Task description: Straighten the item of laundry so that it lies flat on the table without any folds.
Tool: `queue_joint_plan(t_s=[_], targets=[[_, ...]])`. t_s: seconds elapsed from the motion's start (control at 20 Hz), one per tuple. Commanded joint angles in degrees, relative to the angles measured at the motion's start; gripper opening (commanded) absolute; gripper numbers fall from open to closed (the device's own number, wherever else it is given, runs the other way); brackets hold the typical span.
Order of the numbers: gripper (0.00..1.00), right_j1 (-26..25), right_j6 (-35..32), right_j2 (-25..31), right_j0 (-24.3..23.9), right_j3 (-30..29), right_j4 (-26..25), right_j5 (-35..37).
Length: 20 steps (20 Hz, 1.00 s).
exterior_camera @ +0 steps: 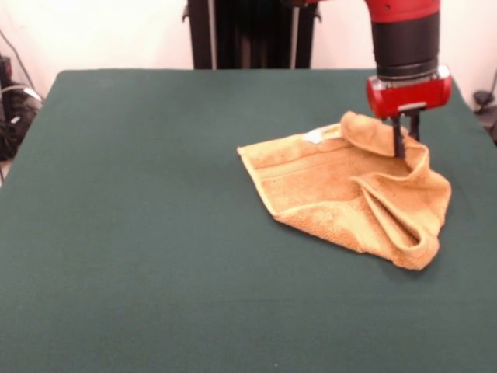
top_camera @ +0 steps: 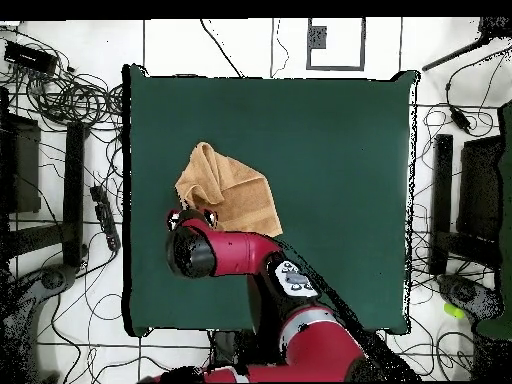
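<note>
The small golden-orange fluffy towel (exterior_camera: 342,186) lies on the big dark green cloth-covered worktop (exterior_camera: 140,233), right under the red and black robot arm. The black claw (exterior_camera: 404,134) comes straight down from the arm's red wrist and pokes into the towel's far corner, the one closest to the robot. That corner is bunched up into a soft hump just beside the claw. The two thin black fingers (exterior_camera: 398,140) look very close together, and they seem to pinch a bit of cloth, but their tips are hidden in the folds, so I cannot tell for sure if they hold it.

The job is only partly done, I think. The part of the towel away from the claw, on the side with the small white tag (exterior_camera: 314,137), lies mostly flat, and you can see a smooth woven band there. But just in front of the claw there are long thick folds, and the front corner is doubled over on itself. In the view from above, the towel (top_camera: 226,189) looks like a lopsided shape, not a neat rectangle.

What is left, by my guess: the bunched corner has to be pulled out, and the folds have to be spread until the whole towel lies flat.
</note>
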<state>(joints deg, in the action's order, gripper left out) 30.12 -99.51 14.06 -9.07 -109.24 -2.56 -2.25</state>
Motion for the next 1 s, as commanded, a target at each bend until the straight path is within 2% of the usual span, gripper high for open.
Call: queue_joint_plan(t_s=[0.05,0.15,0.25,0.35,0.4,0.55,0.65,0.9,1.0], targets=[[0.0,-2.3,-8.3,3.6,-0.9,0.9,4.0,11.6],[0.0,-2.3,-8.3,3.5,-0.9,2.0,5.4,15.7],[0.0,-2.6,-5.0,3.6,-1.2,4.1,4.7,21.8],[0.0,-3.2,-1.3,3.3,-1.2,6.7,1.7,21.7],[0.0,-5.1,3.9,5.9,-3.0,9.4,-2.1,21.0],[0.0,-6.7,6.5,6.3,-3.5,12.8,-3.6,25.8],[0.0,-6.1,5.2,7.9,-4.9,11.5,-4.9,21.8],[0.0,-6.0,-4.7,12.1,-7.9,7.1,-4.4,9.3],[0.0,-5.7,-6.7,12.8,-8.2,5.4,-4.7,6.1]])
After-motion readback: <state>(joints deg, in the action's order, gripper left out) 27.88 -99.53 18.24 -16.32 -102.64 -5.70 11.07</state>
